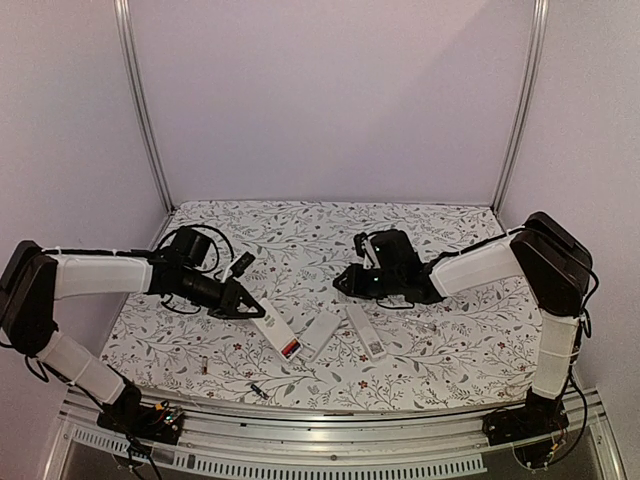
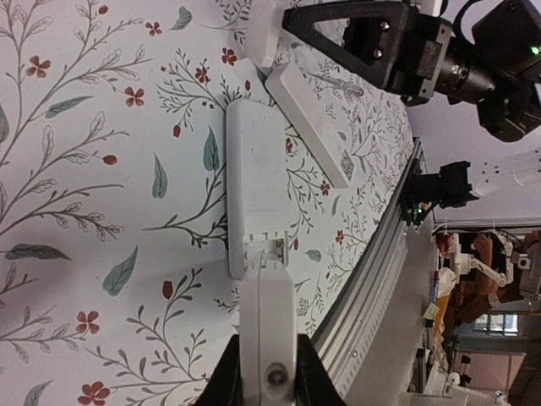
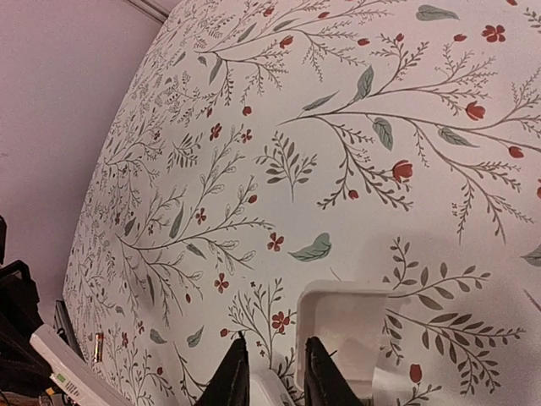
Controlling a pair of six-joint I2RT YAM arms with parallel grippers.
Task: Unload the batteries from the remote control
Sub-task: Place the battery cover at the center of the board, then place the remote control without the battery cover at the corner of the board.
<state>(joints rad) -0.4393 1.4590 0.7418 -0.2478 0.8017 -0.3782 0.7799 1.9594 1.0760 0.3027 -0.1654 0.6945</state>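
Overhead: the left gripper (image 1: 244, 303) clamps a flat white plastic remote control (image 1: 275, 330) with a red-orange battery (image 1: 290, 348) at its far end. Left wrist: black fingers (image 2: 226, 382) pinch the smooth casing. Right wrist: the right gripper (image 3: 274, 359) hangs over matte floral cloth (image 3: 338, 127) — slightly parted.

The back half of the table (image 1: 330, 222) is left open, and a clear lane is seen between the left end effector (image 1: 247, 308) and the right end effector (image 1: 341, 283). The front middle is crowded by the remote control (image 1: 280, 336), a white cover (image 1: 320, 335) and a second remote (image 1: 366, 332), laid close together. The front-left stretch is interrupted by a small battery (image 1: 203, 367). The sides are bounded by the enclosure walls (image 1: 60, 150).
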